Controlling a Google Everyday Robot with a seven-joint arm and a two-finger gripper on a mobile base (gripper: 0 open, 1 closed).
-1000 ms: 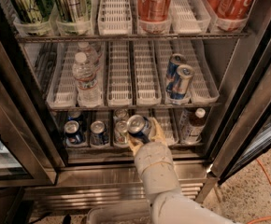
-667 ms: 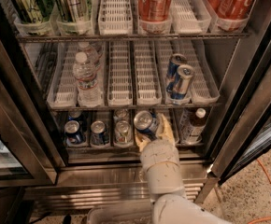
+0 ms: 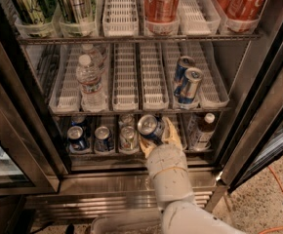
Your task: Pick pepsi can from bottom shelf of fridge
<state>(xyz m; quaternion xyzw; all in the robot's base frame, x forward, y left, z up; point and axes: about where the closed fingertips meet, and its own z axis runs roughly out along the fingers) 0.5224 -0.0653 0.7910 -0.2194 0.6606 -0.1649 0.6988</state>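
Note:
I look into the open fridge (image 3: 239,130). My gripper (image 3: 157,136) reaches into the bottom shelf (image 3: 131,152) from below and is shut on the pepsi can (image 3: 150,127), a short dark blue can with a silver top. The can is tilted, its top leaning to the upper left, and held in the middle of the shelf's front. My white arm (image 3: 168,177) rises from the bottom edge of the view.
Other short cans (image 3: 77,138) stand in the bottom lanes to the left, and a brown bottle (image 3: 202,130) to the right. The middle rack holds water bottles (image 3: 90,82) and slim blue-and-silver cans (image 3: 188,82). The top rack holds red cola cans (image 3: 161,4). An open door frame (image 3: 263,116) stands on the right.
The gripper with the can has shifted right from the third lane toward the fourth, and the can now tilts more.

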